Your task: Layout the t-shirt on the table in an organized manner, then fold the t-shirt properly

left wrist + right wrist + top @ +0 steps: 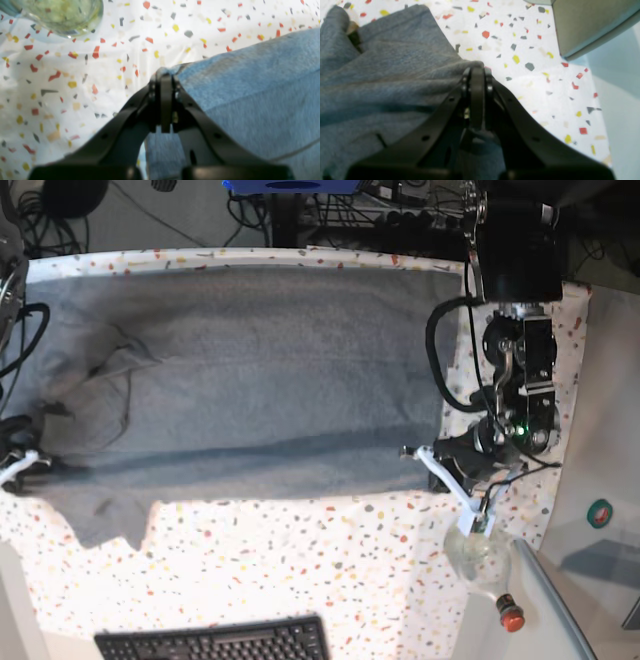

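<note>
The heather-grey t-shirt (250,370) lies spread wide across the far half of the speckled table (300,560), with a fold line running along its near part. My left gripper (438,470) is at the shirt's near right corner. In the left wrist view it (165,75) is shut on the shirt's edge (250,95). My right gripper (35,464) is at the shirt's near left edge. In the right wrist view it (476,69) is shut on a bunched edge of the shirt (382,75). A sleeve flap (105,520) hangs towards the front left.
A glass bottle (480,565) with a red cap lies just in front of the left gripper; it also shows in the left wrist view (62,15). A black keyboard (215,642) sits at the front edge. A grey box edge (582,27) is beside the right gripper.
</note>
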Motion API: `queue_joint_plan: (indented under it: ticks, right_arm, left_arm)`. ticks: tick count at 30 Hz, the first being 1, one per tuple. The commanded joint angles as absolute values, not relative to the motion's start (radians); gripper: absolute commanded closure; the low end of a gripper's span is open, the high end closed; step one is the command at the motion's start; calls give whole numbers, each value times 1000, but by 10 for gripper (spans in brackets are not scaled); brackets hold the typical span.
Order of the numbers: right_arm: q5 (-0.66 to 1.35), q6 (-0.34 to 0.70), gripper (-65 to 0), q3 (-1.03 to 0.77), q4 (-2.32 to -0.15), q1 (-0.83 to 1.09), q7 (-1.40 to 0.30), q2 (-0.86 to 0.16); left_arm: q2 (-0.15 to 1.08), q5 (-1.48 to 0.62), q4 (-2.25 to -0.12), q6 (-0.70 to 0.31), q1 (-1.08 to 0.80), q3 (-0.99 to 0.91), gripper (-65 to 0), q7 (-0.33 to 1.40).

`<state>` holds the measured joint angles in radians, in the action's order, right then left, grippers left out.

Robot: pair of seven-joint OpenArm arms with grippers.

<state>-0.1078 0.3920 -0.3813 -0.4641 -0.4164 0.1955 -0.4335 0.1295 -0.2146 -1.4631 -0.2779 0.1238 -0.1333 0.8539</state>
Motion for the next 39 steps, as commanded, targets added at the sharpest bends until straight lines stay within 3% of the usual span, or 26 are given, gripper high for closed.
queue_joint_plan:
  ticks: [1, 22, 30, 39]
  right_arm:
    - [-99, 381, 0, -384, -481, -432, 220, -473]
    - [-94, 383, 0, -463, -736, -318, -31, -470]
    - [-94, 383, 0, -464, -736, -268, -35, -470]
    - [-96, 383, 0, -463, -736, -232, -35, -473]
  left_arm:
    - [154, -222, -1497, -278, 122, -136, 0, 842]
    - [217, -223, -1616, -280, -1, -137, 0, 843]
    - [222, -228, -1666, -280, -110, -136, 0, 843]
    - [312, -435, -1666, -280, -176, -136, 0, 843]
